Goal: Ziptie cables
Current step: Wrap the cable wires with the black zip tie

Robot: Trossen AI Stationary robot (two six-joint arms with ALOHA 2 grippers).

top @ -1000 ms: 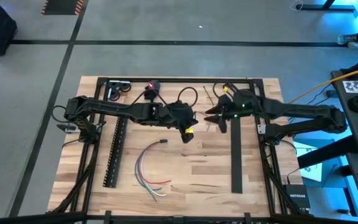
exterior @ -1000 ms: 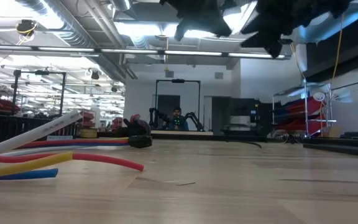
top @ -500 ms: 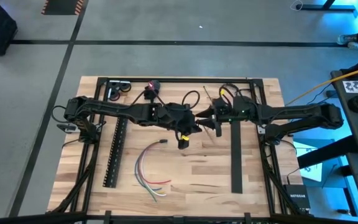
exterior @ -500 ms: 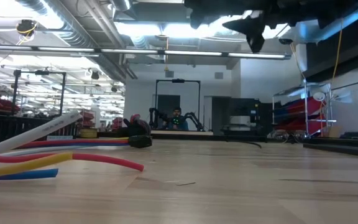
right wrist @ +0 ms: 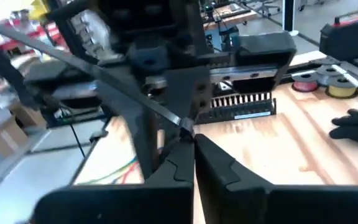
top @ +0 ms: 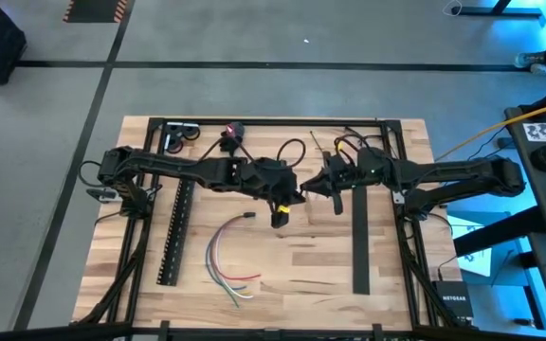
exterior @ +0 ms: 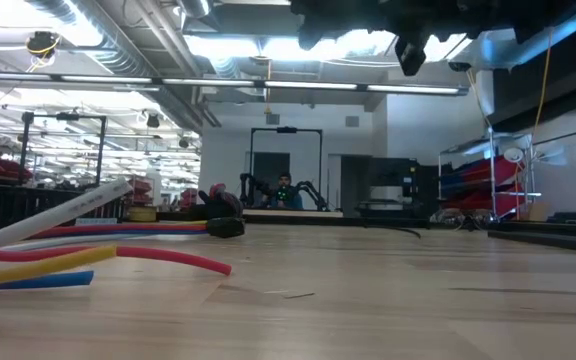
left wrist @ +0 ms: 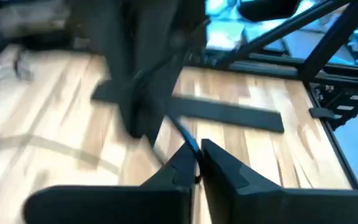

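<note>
The cables (top: 227,258), thin white, red, green and yellow wires joined at a black end, lie loose on the wooden table; the low view shows them (exterior: 118,252) at its left. High above the table's middle my two grippers meet tip to tip. My left gripper (top: 299,195) (left wrist: 197,167) and my right gripper (top: 314,186) (right wrist: 192,142) are both shut on one thin dark zip-tie strip (left wrist: 178,126) (right wrist: 104,73). My left gripper pinches the zip-tie strip between its two fingertips, at the stretch (left wrist: 189,144) right before them. The fingers slant down from the table's left. The strip runs on toward the right gripper, clear of the table. My right gripper pinches the same strip (right wrist: 180,122) between its fingertips, coming nearly level from the table's right. The strip's long part slants away past the left arm, lifted clear of the table.
A long black slotted bar (top: 172,232) lies along the left side and a plain black bar (top: 360,237) on the right. Tape rolls (top: 184,133) and looped black wires (top: 287,147) sit at the far edge. A black frame (top: 273,121) borders the table.
My right gripper has moved toward the table's left, up to the left gripper, tipped more level, and shut on the zip-tie strip. My left gripper has kept its place, with its wrist rolled a little.
</note>
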